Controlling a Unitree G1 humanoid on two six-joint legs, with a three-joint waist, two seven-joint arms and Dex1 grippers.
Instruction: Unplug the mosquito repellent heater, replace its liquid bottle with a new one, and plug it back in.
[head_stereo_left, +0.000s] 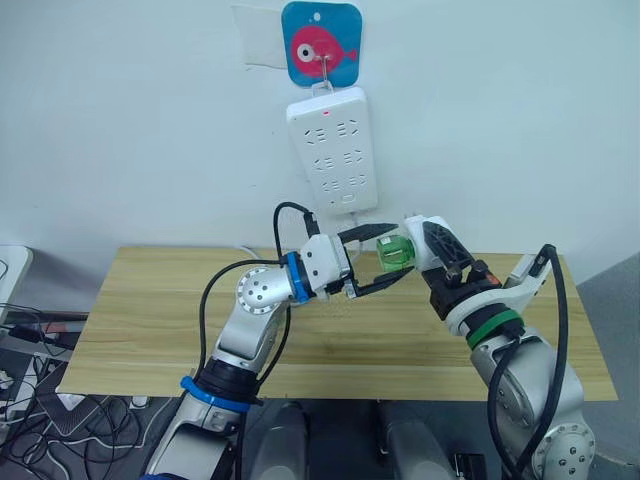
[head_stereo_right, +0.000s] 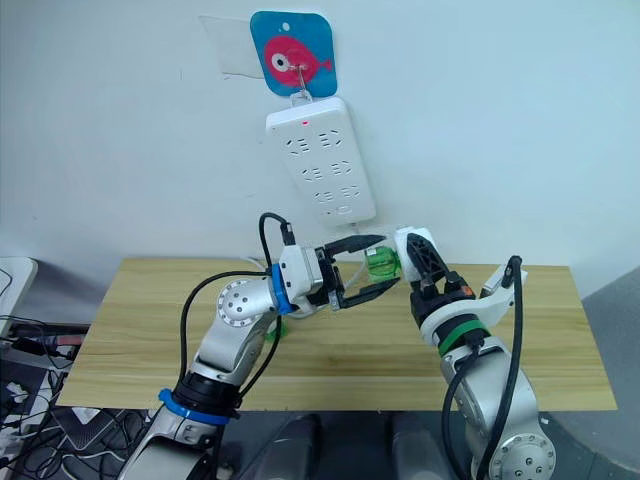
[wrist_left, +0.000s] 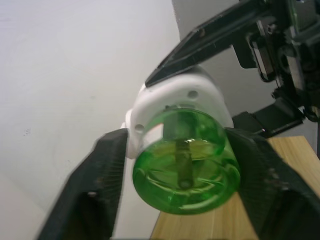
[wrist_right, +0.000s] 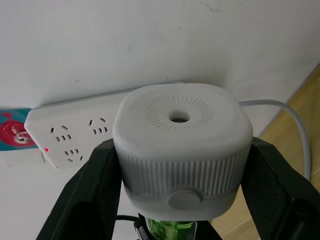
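A: Where's the heater (wrist_right: 182, 150)?
B: Above the table (head_stereo_left: 150, 320), clamped in the right gripper (wrist_right: 182, 165).
A: And the left gripper (head_stereo_left: 385, 262)?
B: Spread wide around the green bottle (wrist_left: 185, 167); touching it? Can't tell.
A: Vent hole?
B: Right wrist view has it, with the strip (wrist_right: 65, 137) partly hidden behind.

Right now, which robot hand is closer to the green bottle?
Left. The left gripper has its open fingers on either side of the green bottle. The right gripper holds the white heater that the bottle hangs from.
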